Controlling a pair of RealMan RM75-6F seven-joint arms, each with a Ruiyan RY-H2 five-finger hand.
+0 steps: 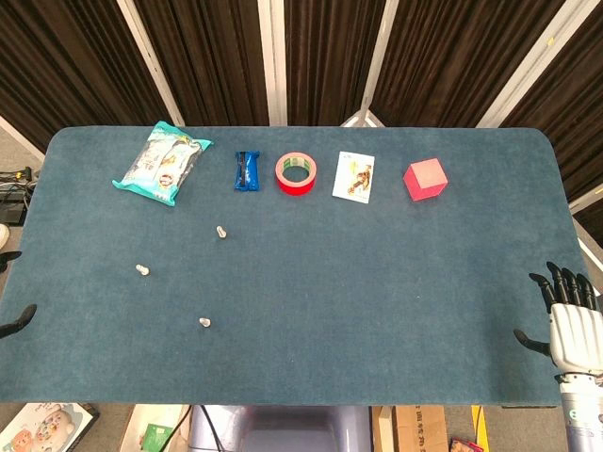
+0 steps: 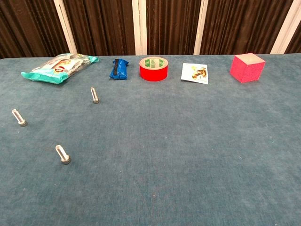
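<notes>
Looking down from the head view, your right hand (image 1: 571, 320) sits at the table's (image 1: 377, 282) near right corner, fingers spread and holding nothing. Of your left hand (image 1: 13, 320) only dark fingertips peek in at the left edge, so you cannot tell its state. Nearest it lie three bolts: one (image 1: 142, 270) by that edge, one (image 1: 204, 322) nearer you, one (image 1: 220, 231) farther in.

From the chest view, neither hand shows; the bolts (image 2: 61, 154) lie well apart left of centre.
</notes>
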